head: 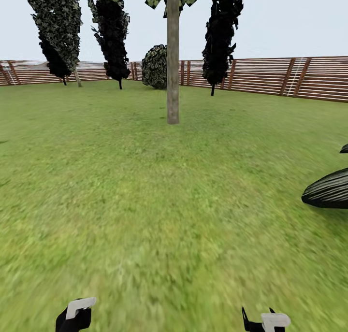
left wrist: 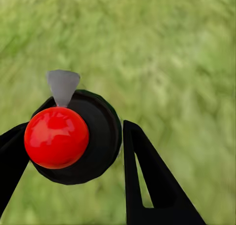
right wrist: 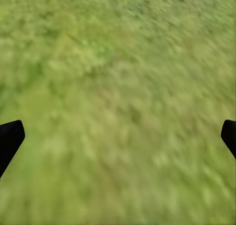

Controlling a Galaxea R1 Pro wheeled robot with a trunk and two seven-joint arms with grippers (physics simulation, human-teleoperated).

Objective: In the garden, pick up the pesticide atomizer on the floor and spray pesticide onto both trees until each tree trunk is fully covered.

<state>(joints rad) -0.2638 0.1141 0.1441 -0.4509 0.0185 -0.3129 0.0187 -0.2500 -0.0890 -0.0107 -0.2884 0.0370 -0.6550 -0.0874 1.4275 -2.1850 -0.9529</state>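
Both arms hang low; the left tool [left wrist: 73, 151] grips something, the right tool [right wrist: 118, 136] gapes wide.

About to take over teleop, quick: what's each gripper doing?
Left gripper: closed on the atomizer.
Right gripper: open, empty, over the grass.

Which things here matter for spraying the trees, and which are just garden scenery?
Job:
- atomizer with red top, between the left claw fingers
- tree trunk ahead
- lawn

Scenery:
- slatted fence
- round bush
- striped-leaf plant
- right claw, open, empty
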